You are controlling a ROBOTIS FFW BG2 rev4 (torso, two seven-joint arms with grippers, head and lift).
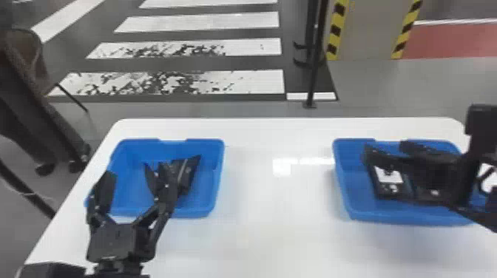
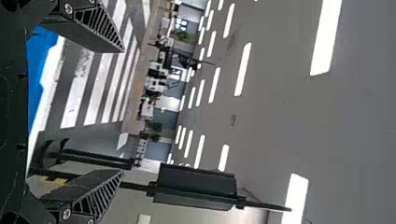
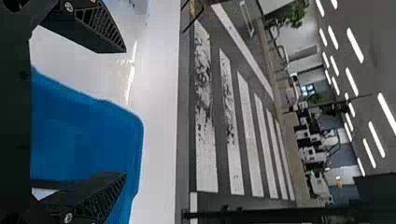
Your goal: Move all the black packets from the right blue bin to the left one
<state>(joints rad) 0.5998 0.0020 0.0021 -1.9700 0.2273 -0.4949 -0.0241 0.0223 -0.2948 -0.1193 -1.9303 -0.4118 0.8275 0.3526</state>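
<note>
Blue on white: your left bin (image 1: 216, 185) holds a dark packet (image 1: 190, 172), your right bin (image 1: 345, 192) black packets (image 1: 392, 189), as your left gripper (image 1: 137, 175) and right gripper (image 1: 385, 148) each hold fingers apart.

White table (image 1: 277, 207); white floor stripes (image 1: 207, 23) beyond; black pole (image 1: 314, 75) upright.

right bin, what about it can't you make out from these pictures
- How many packets the right bin holds: head view, the right gripper partly covers them.
- Any print on the white patch: head view, too small.
- The bin's right side: head view, partly behind the right arm.
</note>
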